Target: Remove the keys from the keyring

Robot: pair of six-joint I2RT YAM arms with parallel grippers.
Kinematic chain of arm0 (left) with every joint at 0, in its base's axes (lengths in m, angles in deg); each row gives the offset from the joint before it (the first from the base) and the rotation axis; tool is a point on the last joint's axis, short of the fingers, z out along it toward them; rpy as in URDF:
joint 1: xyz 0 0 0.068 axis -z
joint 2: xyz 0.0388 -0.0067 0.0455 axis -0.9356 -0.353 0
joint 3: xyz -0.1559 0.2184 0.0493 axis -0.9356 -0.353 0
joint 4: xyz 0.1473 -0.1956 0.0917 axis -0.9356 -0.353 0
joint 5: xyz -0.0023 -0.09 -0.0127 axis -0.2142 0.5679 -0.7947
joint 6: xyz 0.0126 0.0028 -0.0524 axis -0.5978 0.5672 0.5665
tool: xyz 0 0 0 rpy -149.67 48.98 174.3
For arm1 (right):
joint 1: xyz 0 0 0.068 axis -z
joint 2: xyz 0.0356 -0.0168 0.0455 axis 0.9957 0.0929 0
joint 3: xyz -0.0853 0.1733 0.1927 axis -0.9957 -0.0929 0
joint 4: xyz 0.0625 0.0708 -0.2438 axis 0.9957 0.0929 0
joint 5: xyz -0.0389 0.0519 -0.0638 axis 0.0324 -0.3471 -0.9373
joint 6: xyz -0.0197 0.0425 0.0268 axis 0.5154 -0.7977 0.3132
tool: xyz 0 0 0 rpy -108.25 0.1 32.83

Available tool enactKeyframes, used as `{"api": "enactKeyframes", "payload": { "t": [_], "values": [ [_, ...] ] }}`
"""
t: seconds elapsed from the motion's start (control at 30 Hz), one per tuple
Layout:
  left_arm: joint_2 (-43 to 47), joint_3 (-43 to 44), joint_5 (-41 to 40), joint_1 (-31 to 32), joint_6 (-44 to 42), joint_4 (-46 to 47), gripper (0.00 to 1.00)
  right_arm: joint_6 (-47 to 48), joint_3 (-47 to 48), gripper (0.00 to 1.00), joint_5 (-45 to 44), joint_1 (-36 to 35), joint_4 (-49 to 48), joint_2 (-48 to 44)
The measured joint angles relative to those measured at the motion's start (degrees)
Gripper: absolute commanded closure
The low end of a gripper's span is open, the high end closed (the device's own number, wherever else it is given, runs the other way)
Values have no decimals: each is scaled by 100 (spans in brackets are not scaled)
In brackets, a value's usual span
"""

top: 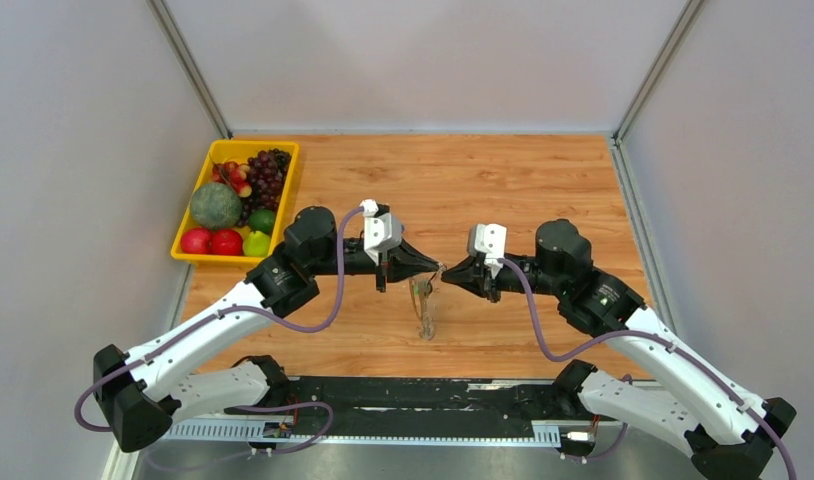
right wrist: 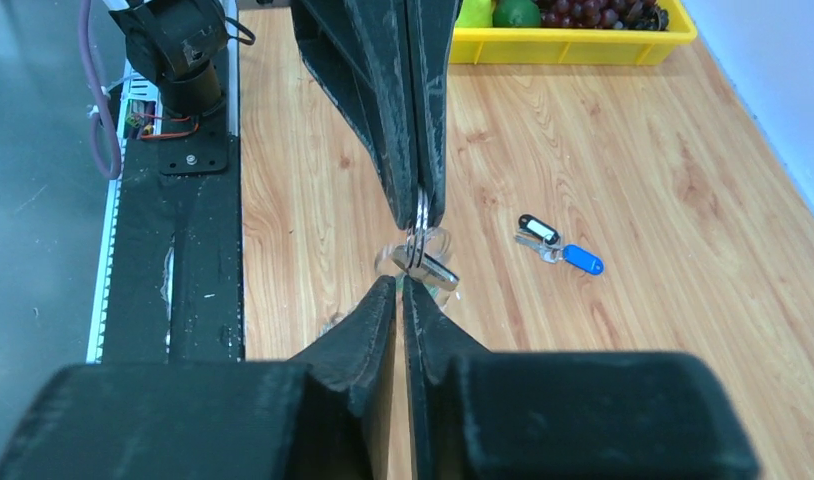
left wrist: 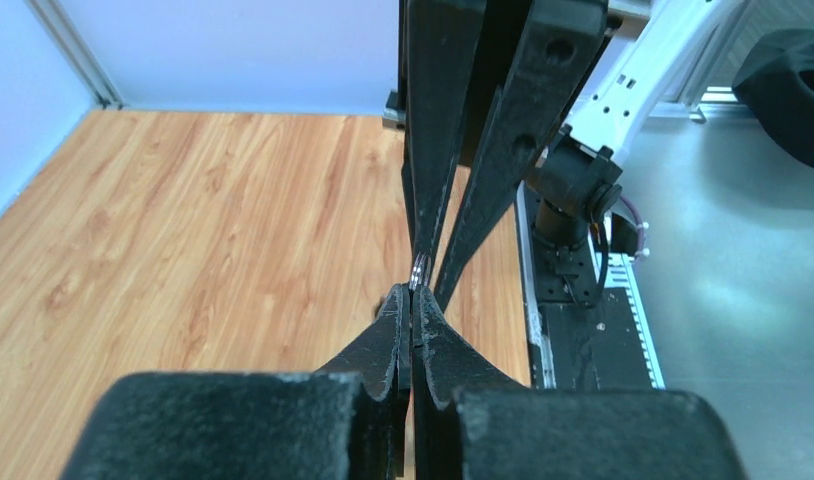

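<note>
The keyring (right wrist: 418, 248), a thin silvery loop, hangs above the table between the two arms. A metal piece (right wrist: 439, 271) and a pale tag dangle from it (top: 424, 305). My left gripper (top: 435, 267) is shut on the ring's far edge, and a sliver of the ring (left wrist: 420, 268) shows just past its tips (left wrist: 411, 292). My right gripper (right wrist: 400, 283) faces it tip to tip (top: 449, 271), with its jaws closed to a thin slit at the ring's near edge. Two keys lie loose on the wood, one blue-headed (right wrist: 584, 260) and one black-and-white (right wrist: 539, 230).
A yellow tray (top: 289, 190) of fruit stands at the back left of the wooden table. The black base rail (top: 403, 395) runs along the near edge. Grey walls close in the table at the back and on both sides.
</note>
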Motion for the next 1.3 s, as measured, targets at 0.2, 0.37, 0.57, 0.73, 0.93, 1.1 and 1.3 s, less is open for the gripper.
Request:
{"api": "enactKeyframes", "payload": {
  "t": [0.2,0.37,0.57,0.73,0.93,1.1,1.3],
  "values": [
    [33,-13,7,0,94,293,100,-24,-57,80,-39,0,11,-136],
    [44,-96,2,0,94,328,100,-24,-57,74,-81,-2,-13,-361],
    [44,-168,-2,0,133,393,100,-26,-55,68,-151,-2,-28,-295],
    [44,-168,2,0,173,507,100,-26,-52,68,-146,-2,-31,-254],
    [44,-168,2,0,179,542,100,-42,50,66,-136,-2,-57,-210],
    [44,-168,2,0,179,540,100,-90,127,66,-136,-2,-120,-210],
    [37,-168,7,0,179,542,100,-149,245,72,-81,-2,-212,-136]
  ]
}}
